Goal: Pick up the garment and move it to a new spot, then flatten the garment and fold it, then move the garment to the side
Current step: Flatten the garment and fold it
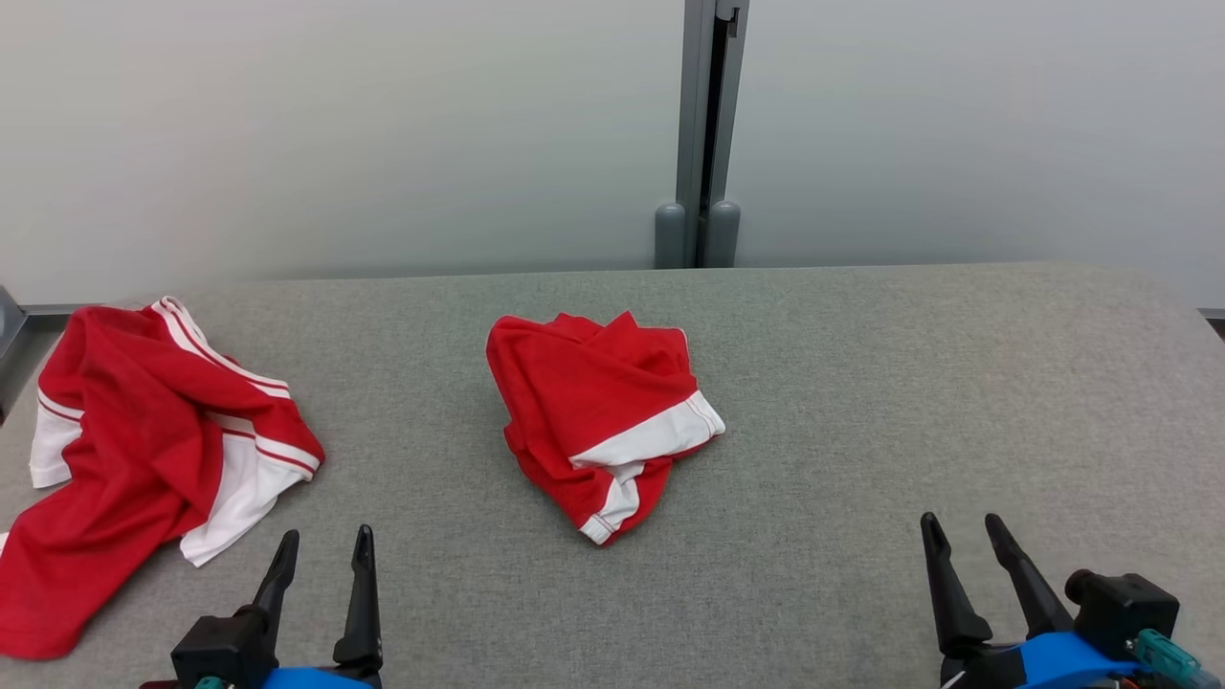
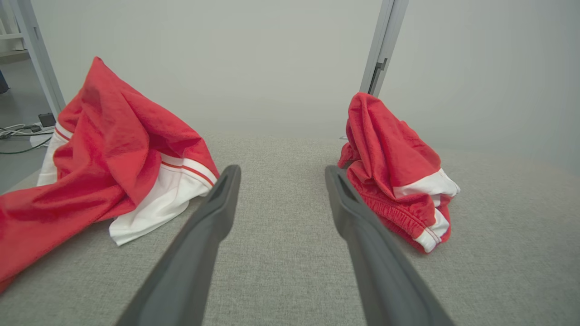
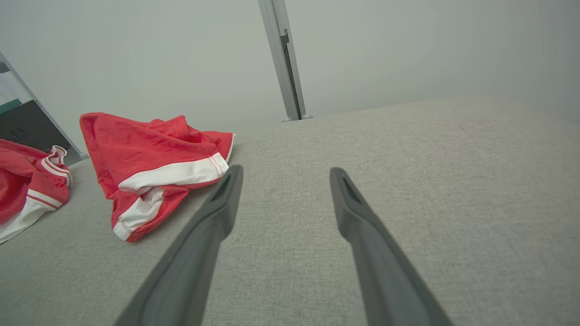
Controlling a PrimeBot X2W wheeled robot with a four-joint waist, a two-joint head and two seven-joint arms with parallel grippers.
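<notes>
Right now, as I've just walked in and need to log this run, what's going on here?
Nothing is being handled yet. A crumpled red garment with a white band lies heaped at the middle of the grey fabric-covered table. A larger red-and-white garment sprawls at the robot's left side. The left jaws and right jaws stand open and empty near the front edge, apart from both garments; the pickup hasn't begun.

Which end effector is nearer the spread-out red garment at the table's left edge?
Left. The left end effector is open just right of the garment's white hem; the right end effector is far across the table.
</notes>
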